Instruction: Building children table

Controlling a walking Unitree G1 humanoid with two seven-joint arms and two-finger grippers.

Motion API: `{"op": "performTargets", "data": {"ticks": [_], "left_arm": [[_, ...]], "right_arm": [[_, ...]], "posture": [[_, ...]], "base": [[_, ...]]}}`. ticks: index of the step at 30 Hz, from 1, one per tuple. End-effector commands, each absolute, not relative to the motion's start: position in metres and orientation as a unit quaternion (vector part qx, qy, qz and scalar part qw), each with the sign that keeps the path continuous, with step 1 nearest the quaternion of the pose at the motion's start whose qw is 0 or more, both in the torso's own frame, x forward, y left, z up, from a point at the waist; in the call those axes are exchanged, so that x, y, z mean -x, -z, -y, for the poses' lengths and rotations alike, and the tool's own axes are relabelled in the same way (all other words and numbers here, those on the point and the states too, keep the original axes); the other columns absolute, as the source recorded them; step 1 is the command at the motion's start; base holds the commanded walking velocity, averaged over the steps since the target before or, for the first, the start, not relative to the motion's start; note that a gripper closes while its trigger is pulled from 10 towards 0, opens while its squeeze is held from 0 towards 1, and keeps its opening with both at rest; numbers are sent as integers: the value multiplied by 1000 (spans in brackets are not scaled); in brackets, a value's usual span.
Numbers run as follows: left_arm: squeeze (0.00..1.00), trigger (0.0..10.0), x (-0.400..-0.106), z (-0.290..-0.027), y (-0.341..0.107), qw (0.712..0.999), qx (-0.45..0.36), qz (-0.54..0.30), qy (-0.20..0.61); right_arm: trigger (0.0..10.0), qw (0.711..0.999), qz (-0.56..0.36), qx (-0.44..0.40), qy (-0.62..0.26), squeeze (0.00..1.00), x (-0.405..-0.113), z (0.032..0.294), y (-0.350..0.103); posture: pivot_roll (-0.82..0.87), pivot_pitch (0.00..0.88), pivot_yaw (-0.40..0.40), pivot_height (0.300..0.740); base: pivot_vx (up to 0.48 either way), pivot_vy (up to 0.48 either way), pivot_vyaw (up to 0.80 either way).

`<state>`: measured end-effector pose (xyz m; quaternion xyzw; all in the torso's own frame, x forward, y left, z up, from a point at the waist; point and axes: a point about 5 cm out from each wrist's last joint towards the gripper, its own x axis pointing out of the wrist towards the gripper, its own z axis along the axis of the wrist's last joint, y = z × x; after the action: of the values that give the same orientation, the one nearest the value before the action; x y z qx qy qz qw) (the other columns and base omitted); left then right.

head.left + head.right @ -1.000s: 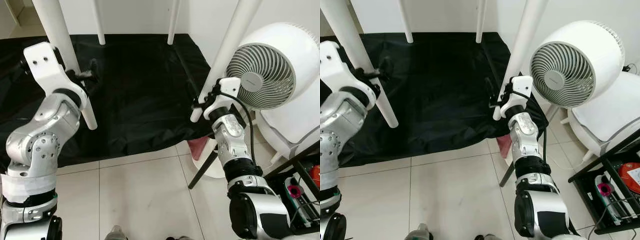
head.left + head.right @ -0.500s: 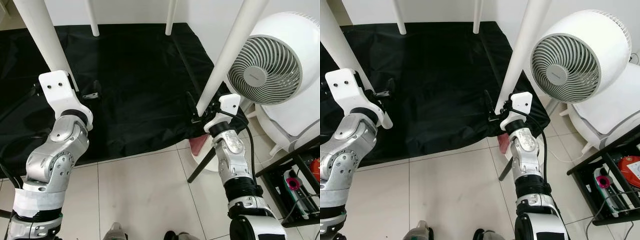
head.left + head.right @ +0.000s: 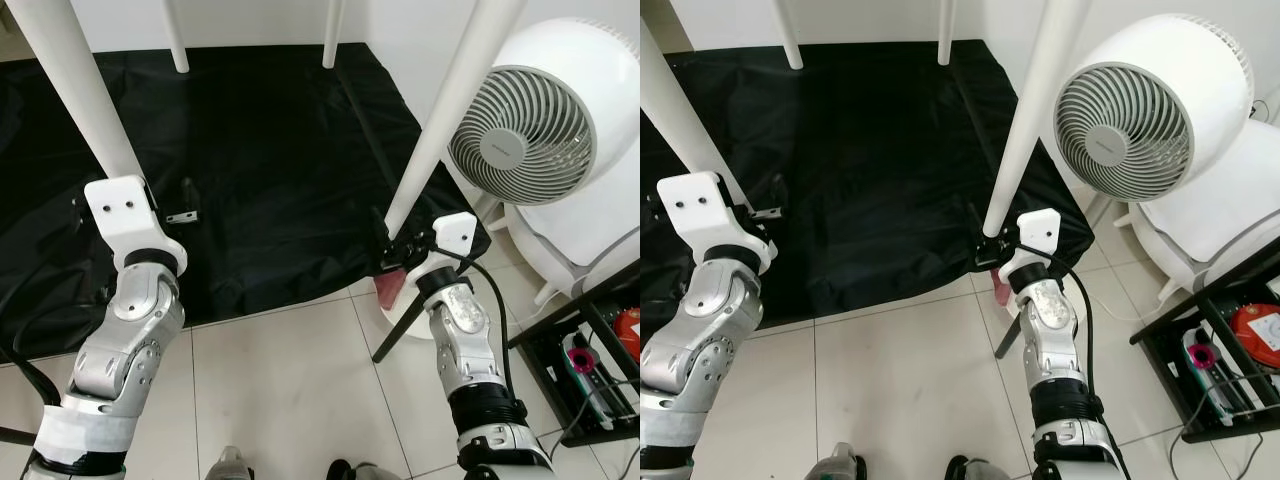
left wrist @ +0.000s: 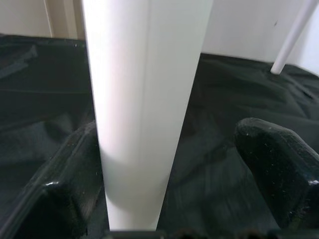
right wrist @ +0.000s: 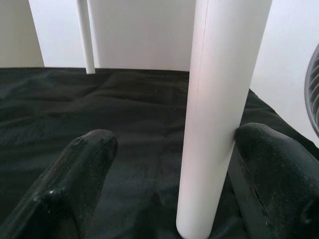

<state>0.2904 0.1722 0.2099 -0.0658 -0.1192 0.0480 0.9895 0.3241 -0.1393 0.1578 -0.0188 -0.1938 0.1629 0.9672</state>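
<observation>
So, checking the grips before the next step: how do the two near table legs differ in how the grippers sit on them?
The left leg touches the left gripper's one finger, well clear of the other. The right leg touches the right gripper's opposite finger. Left leg tilts more. Both are white, standing on the black sheet, between open fingers.

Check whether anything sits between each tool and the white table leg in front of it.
Nothing visible does. The left tool is open around the left table leg, which rests against one finger. The right tool is open around the right table leg, which touches one finger. Beyond them lies black cloth.
</observation>
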Motion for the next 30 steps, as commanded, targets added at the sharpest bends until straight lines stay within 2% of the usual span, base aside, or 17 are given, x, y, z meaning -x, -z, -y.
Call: {"op": "performTargets", "data": {"ticks": [1, 12, 16, 24, 30], "left_arm": [[0, 10000, -287, -158, -209, 987, 33, 134, 87], [0, 10000, -270, -171, -201, 987, -5, 145, 66], [0, 10000, -253, -170, -175, 989, -37, 116, 79], [0, 10000, -260, -172, -171, 990, -37, 117, 71], [0, 10000, -259, -169, -160, 987, -63, 112, 99]], "right_arm": [[10000, 968, 189, 25, -165, 0, -321, 140, -155], [10000, 973, 170, 30, -155, 0, -309, 147, -142], [10000, 980, 144, 35, -134, 0, -296, 157, -127], [10000, 983, 158, 25, -93, 0, -303, 160, -135], [10000, 986, 147, 30, -72, 0, -304, 162, -131]], "posture": [[178, 157, -28, 740], [181, 148, -36, 740], [184, 144, -47, 740], [174, 140, -45, 740], [182, 137, -48, 740]], "base": [[0, 0, 0], [0, 0, 0], [0, 0, 0], [0, 0, 0], [0, 0, 0]]}}
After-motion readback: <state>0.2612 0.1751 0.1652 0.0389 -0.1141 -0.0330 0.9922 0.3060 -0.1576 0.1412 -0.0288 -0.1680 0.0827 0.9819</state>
